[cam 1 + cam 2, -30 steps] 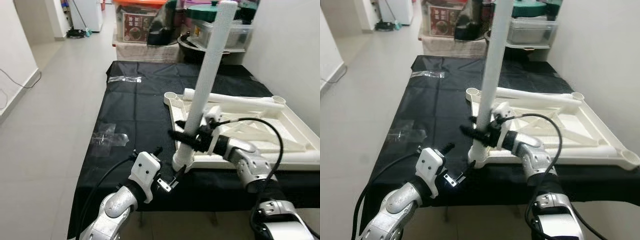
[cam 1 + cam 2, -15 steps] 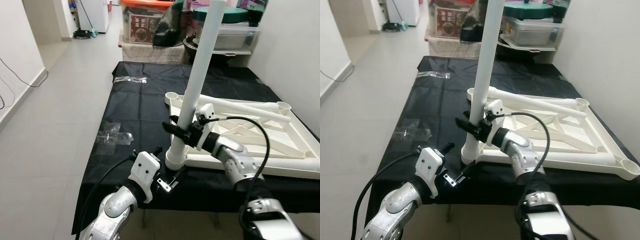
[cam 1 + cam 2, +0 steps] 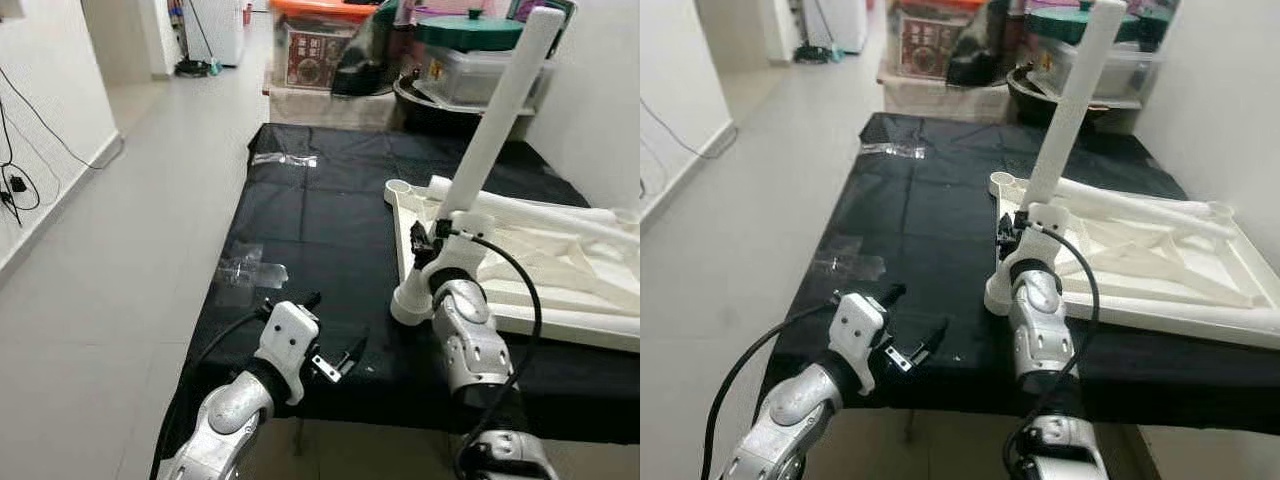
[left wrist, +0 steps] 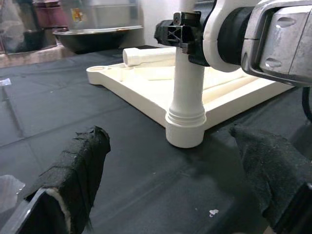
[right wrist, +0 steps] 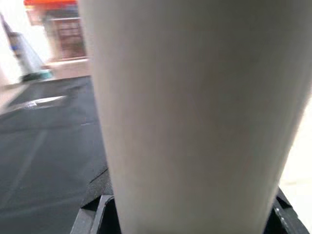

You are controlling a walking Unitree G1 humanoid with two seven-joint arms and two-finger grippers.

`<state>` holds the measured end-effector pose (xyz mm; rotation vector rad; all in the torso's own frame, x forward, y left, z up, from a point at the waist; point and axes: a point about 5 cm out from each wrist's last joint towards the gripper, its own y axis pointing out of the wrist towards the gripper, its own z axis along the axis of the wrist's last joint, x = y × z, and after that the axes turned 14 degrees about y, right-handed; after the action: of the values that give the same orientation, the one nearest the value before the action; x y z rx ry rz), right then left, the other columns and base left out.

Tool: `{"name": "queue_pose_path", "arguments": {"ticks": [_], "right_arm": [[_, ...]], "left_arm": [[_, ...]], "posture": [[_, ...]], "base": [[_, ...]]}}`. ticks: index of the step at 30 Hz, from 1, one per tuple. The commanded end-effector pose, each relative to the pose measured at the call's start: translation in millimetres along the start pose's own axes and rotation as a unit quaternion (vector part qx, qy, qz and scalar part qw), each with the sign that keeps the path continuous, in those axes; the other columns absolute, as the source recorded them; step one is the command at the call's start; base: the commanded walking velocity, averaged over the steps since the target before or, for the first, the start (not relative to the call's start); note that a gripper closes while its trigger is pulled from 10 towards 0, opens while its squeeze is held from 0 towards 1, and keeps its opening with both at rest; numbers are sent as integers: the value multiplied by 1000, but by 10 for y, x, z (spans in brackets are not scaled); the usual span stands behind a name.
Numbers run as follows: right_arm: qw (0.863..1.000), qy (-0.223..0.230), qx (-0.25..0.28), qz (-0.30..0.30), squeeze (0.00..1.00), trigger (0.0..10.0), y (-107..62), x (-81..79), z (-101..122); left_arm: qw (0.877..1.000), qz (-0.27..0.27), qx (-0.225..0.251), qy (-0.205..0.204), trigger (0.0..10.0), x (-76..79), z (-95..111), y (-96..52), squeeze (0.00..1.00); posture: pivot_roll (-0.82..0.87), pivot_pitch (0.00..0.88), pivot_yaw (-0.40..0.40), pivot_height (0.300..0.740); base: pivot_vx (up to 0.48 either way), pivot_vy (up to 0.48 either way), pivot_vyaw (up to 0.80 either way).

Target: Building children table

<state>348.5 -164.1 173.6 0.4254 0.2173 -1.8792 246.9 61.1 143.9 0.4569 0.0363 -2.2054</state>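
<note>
A long white table leg [image 3: 487, 140] stands tilted, its foot [image 3: 408, 303] at the near left corner of the upturned white table top [image 3: 560, 285] on a black-covered table [image 3: 320, 215]. My right gripper [image 3: 432, 240] is shut on the leg low down, just above the foot; in the right wrist view the leg [image 5: 195, 112] sits right against the camera. My left gripper [image 3: 335, 325] hovers open over the table's front edge, left of the foot. In the left wrist view its fingers [image 4: 73, 168] stand on either side of the leg's foot [image 4: 185, 129], well short of it.
A second white leg [image 3: 530, 208] lies across the table top's far side. Crumpled clear plastic [image 3: 250, 270] lies on the black cloth, with more [image 3: 283, 159] at the back. Storage boxes and a basin [image 3: 440, 70] stand behind the table. A white wall is at the right; bare floor [image 3: 120, 230] at the left.
The whole picture has shifted, so the camera moved. The leg now leans more to the right and my right forearm sits under it rather than beside it. The left gripper keeps its pose.
</note>
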Motion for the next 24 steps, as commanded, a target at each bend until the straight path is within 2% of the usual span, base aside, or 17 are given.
{"name": "queue_pose_path", "arguments": {"ticks": [1,2,3,4,5,6,7,11,13,14,17,18,19,20,21,22,24], "right_arm": [[996,16,29,-84,0,824,-31,136,75],[996,16,29,-84,0,824,-31,136,75],[996,16,23,-82,0,6353,-38,100,40],[996,16,23,-82,0,6353,-38,100,40],[996,20,21,-81,0,10000,-45,65,17],[997,21,25,-69,0,10000,-47,42,11],[999,25,29,-29,1000,10000,-48,-16,14],[998,18,46,32,1000,10000,-36,-49,47],[998,14,49,34,1000,10000,-31,-36,56],[995,25,39,89,0,10000,24,-7,72],[991,28,33,130,0,10000,54,11,90],[978,24,-4,207,0,10000,74,7,77],[978,24,-4,207,0,10000,74,7,77],[959,26,-47,278,0,10000,70,-2,49],[955,27,-56,291,0,10000,68,-3,44],[939,16,-81,333,0,10000,49,-16,20],[939,16,-81,333,0,10000,49,-16,20]], "left_arm": [[1000,-7,-5,-2,10000,12,-18,4,0],[1000,-7,-5,-2,10000,12,-18,4,0],[1000,-6,-6,-1,10000,11,-17,4,0],[1000,-6,-6,-1,10000,11,-17,4,0],[1000,-6,-6,-2,10000,10,-19,4,0],[1000,-7,-6,-2,10000,10,-18,5,0],[1000,-7,-6,-2,10000,11,-17,6,0],[1000,-7,-6,-3,10000,14,-18,10,0],[1000,-7,-6,-3,10000,14,-19,11,0],[1000,-8,-6,-3,10000,17,-19,15,0],[1000,-8,-6,-3,10000,21,-20,19,0],[1000,-8,-6,-3,10000,24,-20,21,0],[1000,-8,-6,-3,10000,24,-20,21,0],[1000,-8,-6,-3,10000,24,-20,22,0],[1000,-8,-6,-3,10000,24,-20,22,0],[1000,-8,-5,-3,10000,26,-19,22,0],[1000,-8,-5,-3,10000,26,-19,22,0]], "posture": [[120,0,-77,740],[120,0,-77,740],[120,0,-77,740],[120,0,-77,740],[119,0,-80,740],[119,0,-80,740],[119,0,-80,740],[113,0,-76,740],[113,0,-76,740],[112,0,-76,740],[111,0,-78,740],[111,0,-78,740],[111,0,-78,740],[111,0,-78,740],[111,0,-78,740],[108,0,-80,740],[108,0,-80,740]], "base": [[0,0,0],[0,0,0],[0,0,0],[0,0,0],[0,0,0],[0,0,0],[0,0,0],[0,0,0],[0,0,0],[0,0,0],[0,0,0],[0,0,0],[0,0,0],[0,0,0],[0,0,0],[0,0,0],[0,0,0]]}}
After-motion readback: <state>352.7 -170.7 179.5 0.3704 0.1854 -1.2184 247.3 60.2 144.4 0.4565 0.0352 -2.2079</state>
